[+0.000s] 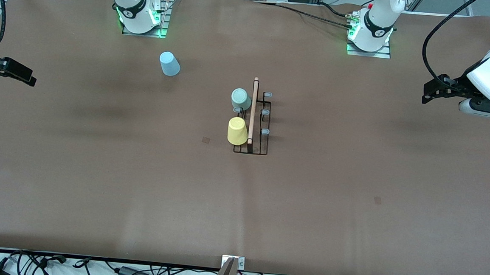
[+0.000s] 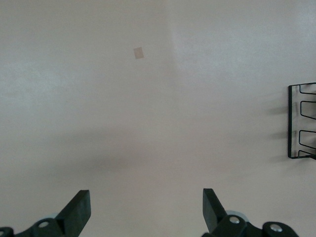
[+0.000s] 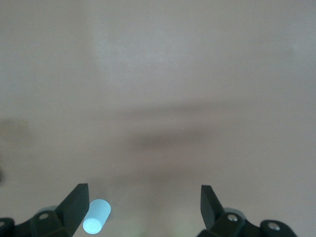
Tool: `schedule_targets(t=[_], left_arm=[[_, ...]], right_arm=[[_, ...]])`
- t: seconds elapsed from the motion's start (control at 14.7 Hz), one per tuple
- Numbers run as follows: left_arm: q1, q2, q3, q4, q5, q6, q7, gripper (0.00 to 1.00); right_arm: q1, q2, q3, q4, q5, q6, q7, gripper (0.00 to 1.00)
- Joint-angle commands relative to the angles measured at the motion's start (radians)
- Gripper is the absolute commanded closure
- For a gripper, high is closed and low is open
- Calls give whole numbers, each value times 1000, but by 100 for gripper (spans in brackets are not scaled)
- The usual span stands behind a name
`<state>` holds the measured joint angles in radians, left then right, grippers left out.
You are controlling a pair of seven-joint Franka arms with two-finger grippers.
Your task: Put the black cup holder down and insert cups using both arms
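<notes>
The black cup holder [image 1: 263,145] with its wooden rod handle [image 1: 253,110] stands at the middle of the table. A pale green cup [image 1: 241,98] and a yellow cup [image 1: 237,131] sit upside down on its pegs toward the right arm's end. Four grey-tipped pegs [image 1: 265,131] are bare. The light blue cup [image 1: 169,63] is on the table near the right arm's base and shows in the right wrist view [image 3: 96,217]. My left gripper [image 1: 425,96] [image 2: 146,195] is open and empty, up over its end of the table. My right gripper [image 1: 32,80] [image 3: 144,190] is open and empty over the opposite end. The holder's edge shows in the left wrist view [image 2: 302,121].
Small dark square marks lie on the brown table cover [image 1: 205,140] [image 1: 377,200]. Cables run along the table's edge nearest the front camera [image 1: 134,271]. A metal bracket [image 1: 233,262] sits at the middle of that edge.
</notes>
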<state>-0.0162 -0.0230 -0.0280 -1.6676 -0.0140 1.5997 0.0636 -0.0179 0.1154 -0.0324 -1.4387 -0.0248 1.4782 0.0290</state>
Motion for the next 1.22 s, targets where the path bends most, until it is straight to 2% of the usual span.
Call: schedule_targets(t=[0.0, 1.16], left_arm=[[-4, -2, 5, 11, -21, -15, 16, 0], [-4, -2, 5, 11, -21, -17, 16, 0]], right_arm=[[1, -10, -1, 14, -14, -22, -35, 0], [1, 1, -1, 20, -7, 33, -31, 0]])
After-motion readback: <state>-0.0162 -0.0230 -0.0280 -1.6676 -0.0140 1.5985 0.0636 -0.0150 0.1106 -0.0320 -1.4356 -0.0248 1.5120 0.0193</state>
